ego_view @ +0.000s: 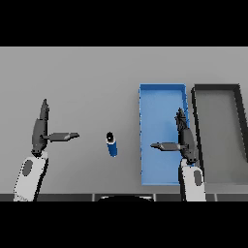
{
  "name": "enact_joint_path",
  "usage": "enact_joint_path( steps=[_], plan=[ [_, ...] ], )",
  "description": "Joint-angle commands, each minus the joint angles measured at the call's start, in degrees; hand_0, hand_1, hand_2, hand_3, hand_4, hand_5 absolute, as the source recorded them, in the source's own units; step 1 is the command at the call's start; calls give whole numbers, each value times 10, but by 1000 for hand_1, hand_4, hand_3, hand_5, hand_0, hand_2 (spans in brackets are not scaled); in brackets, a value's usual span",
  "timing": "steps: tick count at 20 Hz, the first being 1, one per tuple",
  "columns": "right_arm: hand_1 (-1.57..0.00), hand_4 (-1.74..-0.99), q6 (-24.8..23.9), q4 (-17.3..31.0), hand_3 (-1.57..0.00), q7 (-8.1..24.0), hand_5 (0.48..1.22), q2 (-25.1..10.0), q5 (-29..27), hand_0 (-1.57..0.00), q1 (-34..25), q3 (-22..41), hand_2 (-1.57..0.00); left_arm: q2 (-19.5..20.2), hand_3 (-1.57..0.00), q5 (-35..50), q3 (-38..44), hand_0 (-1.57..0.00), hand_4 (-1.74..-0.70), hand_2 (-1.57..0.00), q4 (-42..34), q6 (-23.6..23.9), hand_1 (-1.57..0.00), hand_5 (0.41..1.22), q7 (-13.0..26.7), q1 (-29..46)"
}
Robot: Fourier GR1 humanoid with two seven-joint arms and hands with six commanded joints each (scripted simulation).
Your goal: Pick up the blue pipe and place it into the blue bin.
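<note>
A short blue pipe [112,145] with a dark top end lies on the grey table, near its middle. To its right sits the blue bin [155,101], a long rectangular tray with nothing in it. My left hand [39,130] is open at the left, fingers straight and thumb pointing toward the pipe, a good way from it. My right hand [185,138] is open above the bin's right wall, thumb reaching out over the bin's inside. Neither hand touches the pipe.
A dark grey bin [240,111] stands right beside the blue bin, at the table's right side.
</note>
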Motion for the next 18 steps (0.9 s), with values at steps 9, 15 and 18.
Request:
enact_joint_path(
  steps=[9, 15, 18],
  plan=[
    [1, -1225, 37, -69, 1, -60, 618, -53, 58, 1, 74, 50, 1, 98, 1, 13, -35, 1, -1074, 1, -36, -152, 1, 589, -51, 28],
    [1, -1186, 25, -97, 1, -28, 601, -64, 100, 1, 88, 71, 1, 119, 1, 21, -51, 1, -1085, 1, -48, -202, 1, 604, -58, 36],
    [1, -1187, 25, -100, 1, -37, 600, -66, 109, 1, 89, 76, 1, 142, 1, 32, -62, 1, -1096, 1, -72, -245, 1, 583, -75, 53]
  ],
)
